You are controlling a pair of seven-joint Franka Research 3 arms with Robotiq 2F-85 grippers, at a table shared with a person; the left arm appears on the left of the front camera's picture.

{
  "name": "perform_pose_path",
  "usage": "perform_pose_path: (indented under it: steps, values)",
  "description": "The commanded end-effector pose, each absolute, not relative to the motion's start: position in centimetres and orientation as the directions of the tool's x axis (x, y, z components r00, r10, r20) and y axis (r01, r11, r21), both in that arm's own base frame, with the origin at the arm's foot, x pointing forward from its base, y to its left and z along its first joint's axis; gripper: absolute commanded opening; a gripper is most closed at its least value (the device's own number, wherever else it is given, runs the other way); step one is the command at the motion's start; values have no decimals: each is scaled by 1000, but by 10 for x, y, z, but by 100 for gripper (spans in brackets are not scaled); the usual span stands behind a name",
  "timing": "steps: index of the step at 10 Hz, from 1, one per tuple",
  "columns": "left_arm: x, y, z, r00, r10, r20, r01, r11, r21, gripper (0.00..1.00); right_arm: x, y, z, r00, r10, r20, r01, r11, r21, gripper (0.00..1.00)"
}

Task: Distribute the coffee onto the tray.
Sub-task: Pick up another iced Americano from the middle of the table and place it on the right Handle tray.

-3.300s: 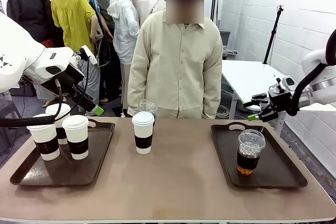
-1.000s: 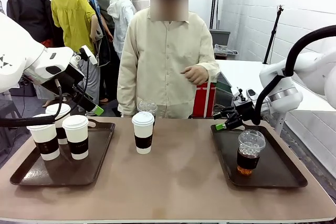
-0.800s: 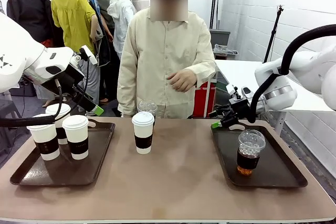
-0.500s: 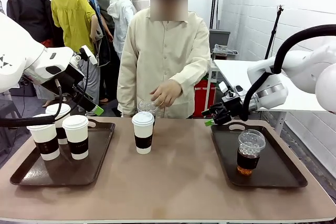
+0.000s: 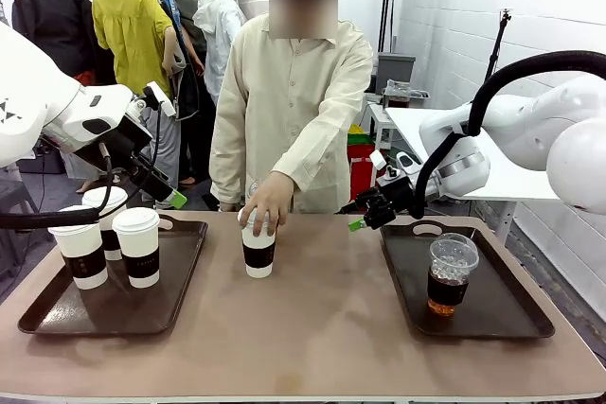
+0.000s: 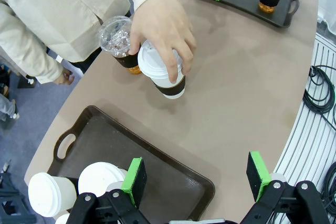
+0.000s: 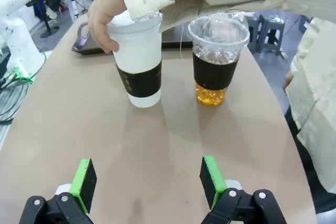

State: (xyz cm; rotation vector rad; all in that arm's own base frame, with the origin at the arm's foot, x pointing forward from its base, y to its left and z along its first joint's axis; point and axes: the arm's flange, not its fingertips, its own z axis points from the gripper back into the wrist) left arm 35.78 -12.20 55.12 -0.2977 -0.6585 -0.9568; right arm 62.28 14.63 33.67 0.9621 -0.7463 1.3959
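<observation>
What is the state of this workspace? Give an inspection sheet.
Surface: brown table, left tray and right tray at its ends.
Job's things: three white cups on left tray; middle cup on table, under a hand; iced cup beside it; second iced cup on right tray.
Clutter: nothing seen.
Grippers: left gripper open near left tray; right gripper open, facing the middle cup.
Cables: black cables on the floor.
Surroundings: person at far side, brick wall.

No legible text, brand, number or sign in any view, faint pale marks on the dark sleeve [image 7: 139, 80] of the white paper cup [image 7: 140, 51] too small to read, small dark triangular marks on the left arm [image 5: 11, 111], not readable as letters
</observation>
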Motion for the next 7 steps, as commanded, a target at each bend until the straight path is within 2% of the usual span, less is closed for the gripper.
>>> perform_pose_path:
  steps: [1,7]
  values:
    - [360,-120,552,400,-665,631,834,550,50,100,627,123,343,96,459,883,-991,-38,127,100]
    - [360,-120,552,400,-665,631,834,550,50,100,617,71,341,125,404,906,-992,54,113,100]
